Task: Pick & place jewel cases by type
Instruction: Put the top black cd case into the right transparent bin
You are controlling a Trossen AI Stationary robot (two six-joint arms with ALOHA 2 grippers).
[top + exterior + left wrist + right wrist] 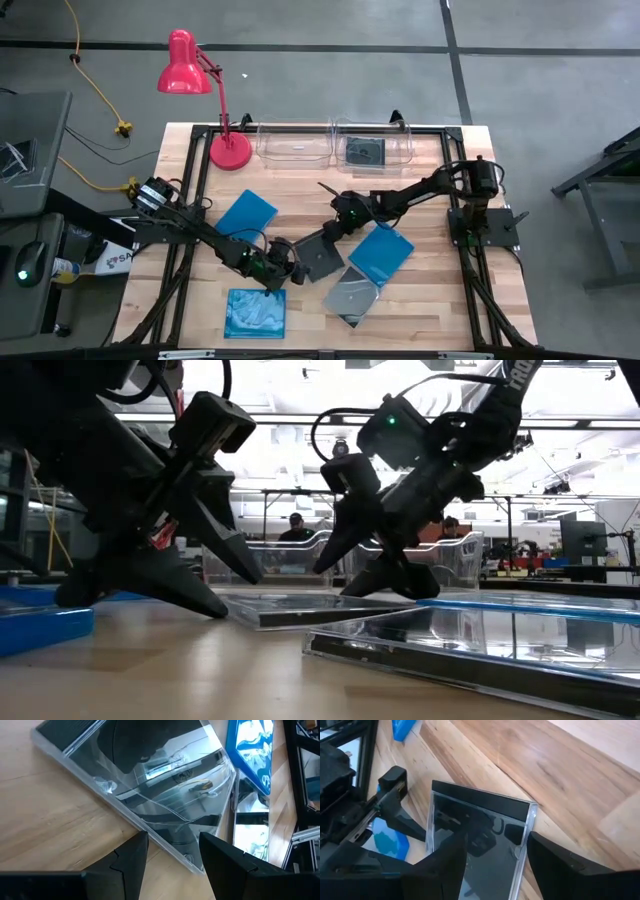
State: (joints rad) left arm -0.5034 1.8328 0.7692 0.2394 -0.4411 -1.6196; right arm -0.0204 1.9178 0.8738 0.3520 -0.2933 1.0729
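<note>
High view puts both grippers over 1 smoky grey, thin square plastic jewel case (pixel 322 257) lying flat near the middle of the pale wooden table (pixel 440 310). The left gripper (pixel 282 270) sits at the case's near-left edge, the right gripper (pixel 335 232) at its far edge. Both claws are spread, fingers straddling the case's rim without pinching it — the left wrist view shows a clear gap either side of the corner (pixel 165 820), and the right wrist view shows the same over the dark spine (pixel 480 802).

Other cases lie apart: a bright blue square case (pixel 246 215) to the left, another blue case (pixel 381 253) just right of the grey one, a second smoky clear case (pixel 352 296) in front of it, and a marbled blue case (pixel 255 313) at the near edge. 1 grey case already rests in the right-hand clear rectangular bin (pixel 372 148); the left clear bin (pixel 294 143) looks empty.

My judgement: the case is light, rigid and brittle, with glossy faces that slip easily. Lying flush on the wood, it offers little to grab — best taken across 2 opposite edges, near the thicker hinged spine, with gentle pressure so the lid does not crack or spring open.
</note>
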